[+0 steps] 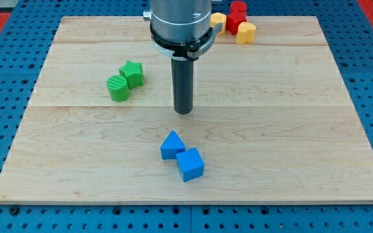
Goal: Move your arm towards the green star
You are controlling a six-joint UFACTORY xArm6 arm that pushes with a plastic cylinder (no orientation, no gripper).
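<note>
The green star [133, 72] lies on the wooden board [290, 129] at the view's upper left, touching a green round block [117, 88] just below and left of it. My tip [184, 112] stands near the board's middle, to the right of and a little below the green star, with a clear gap between them. It touches no block.
A blue triangular block [171, 144] and a blue cube [190, 164] sit together below my tip. At the view's top, right of the arm, lie a red block [237, 11], a yellow block [245, 32] and another yellow block [217, 19].
</note>
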